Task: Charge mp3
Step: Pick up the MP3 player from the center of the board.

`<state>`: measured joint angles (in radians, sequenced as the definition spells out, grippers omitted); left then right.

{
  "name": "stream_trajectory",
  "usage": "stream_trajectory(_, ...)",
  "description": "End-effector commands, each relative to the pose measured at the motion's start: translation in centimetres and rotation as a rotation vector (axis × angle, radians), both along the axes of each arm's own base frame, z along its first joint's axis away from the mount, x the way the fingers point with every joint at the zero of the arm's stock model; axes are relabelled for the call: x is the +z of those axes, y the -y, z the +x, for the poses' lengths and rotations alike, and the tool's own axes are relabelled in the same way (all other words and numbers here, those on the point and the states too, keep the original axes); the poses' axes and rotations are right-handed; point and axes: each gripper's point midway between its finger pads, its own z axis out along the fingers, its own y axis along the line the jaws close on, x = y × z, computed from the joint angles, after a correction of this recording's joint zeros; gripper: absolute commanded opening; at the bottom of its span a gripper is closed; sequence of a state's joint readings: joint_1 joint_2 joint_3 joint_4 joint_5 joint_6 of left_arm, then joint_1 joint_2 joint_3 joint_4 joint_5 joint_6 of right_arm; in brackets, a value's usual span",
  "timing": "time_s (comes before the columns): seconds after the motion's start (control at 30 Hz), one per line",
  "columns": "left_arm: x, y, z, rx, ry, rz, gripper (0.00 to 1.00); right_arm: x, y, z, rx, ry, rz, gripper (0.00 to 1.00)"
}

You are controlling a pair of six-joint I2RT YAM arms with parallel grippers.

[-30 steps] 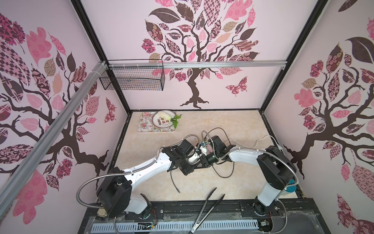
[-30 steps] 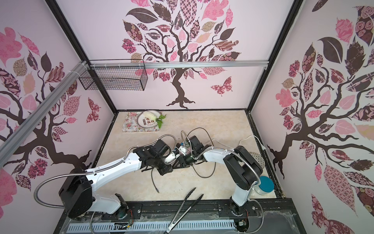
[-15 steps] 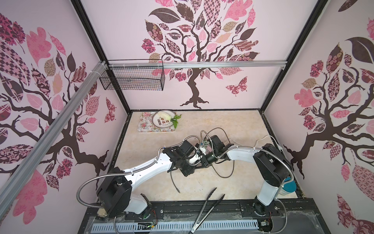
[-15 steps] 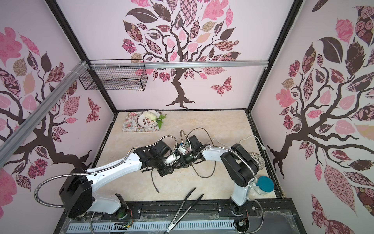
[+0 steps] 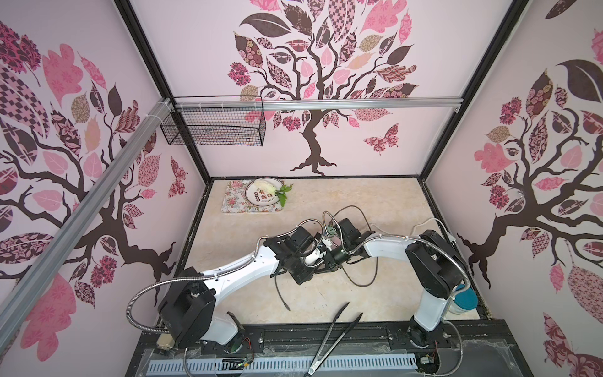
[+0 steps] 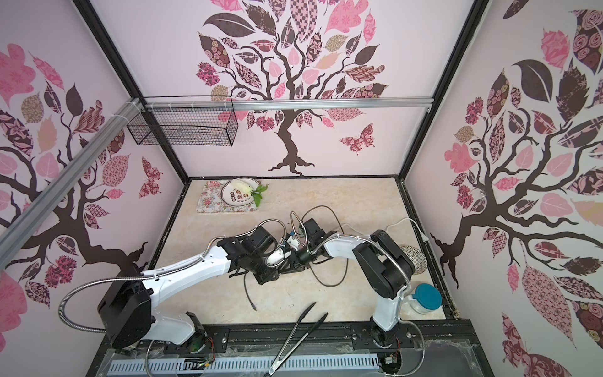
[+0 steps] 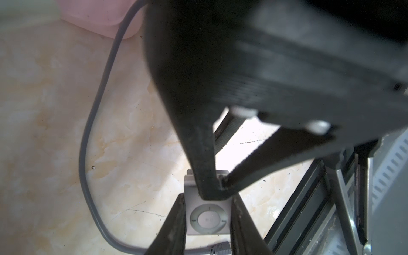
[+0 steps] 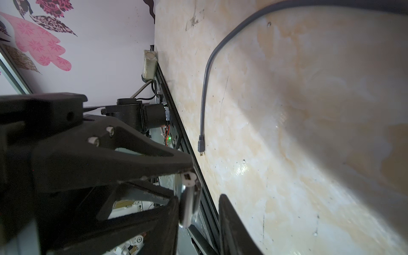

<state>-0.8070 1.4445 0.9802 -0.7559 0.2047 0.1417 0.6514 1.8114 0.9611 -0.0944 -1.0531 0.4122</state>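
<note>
In both top views the left gripper [image 5: 318,265] and the right gripper [image 5: 332,261] meet nose to nose at the middle of the table [image 5: 375,202], and the mp3 player is hidden between them. A grey cable [image 5: 277,287] trails from under them toward the lower edge of the frame. Its plug [image 5: 287,306] lies loose on the table, apart from both grippers, on the left arm's side and pointing away from them. In the left wrist view the mp3 player [image 7: 208,218] sits low in the middle of the frame with its dial facing the camera, clamped by its two side edges between the left fingers [image 7: 174,227]. The right fingers come down from the upper right and appear to meet on its upper edge. The plug [image 7: 217,248] shows at the bottom edge just below the player, and the pink power strip [image 7: 99,19] is at the upper left. In the right wrist view the player [image 8: 187,205] is seen edge-on at the lower middle, with a gap between it and one right finger [image 8: 234,227]. Whether the right fingers pinch it or only straddle it, I cannot tell. The plug [image 8: 201,148] lies above it in the frame, its long axis running up and down. The left arm is probably nearer the plug, but it is occupied, so fetching it likely falls to the right.
</note>
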Motion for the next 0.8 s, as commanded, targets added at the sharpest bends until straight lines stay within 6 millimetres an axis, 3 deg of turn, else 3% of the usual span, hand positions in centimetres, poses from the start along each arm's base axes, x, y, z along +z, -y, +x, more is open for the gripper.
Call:
stream_trajectory(0.0,2.8,3.5,1.3,-0.063,0.093,-0.151,0.29,1.1,-2.0,0.2,-0.004,0.000,0.053,0.34)
stream_trajectory(0.2,3.3,3.3,1.5,-0.039,0.122,-0.175,0.29,2.6,-2.8,1.2,-0.062,-0.016,0.102,0.32)
stream_trajectory(0.37,3.5,3.1,1.7,-0.020,0.149,-0.186,0.30,2.6,-2.6,0.5,-0.038,-0.031,0.106,0.31)
stream_trajectory(0.63,3.1,2.7,1.8,-0.011,0.157,-0.162,0.30,2.3,-2.0,-0.4,-0.015,-0.022,0.082,0.08)
stream_trajectory(0.77,3.3,2.4,1.6,-0.018,0.157,-0.158,0.31,2.5,-2.0,-0.3,-0.006,-0.012,0.074,0.15)
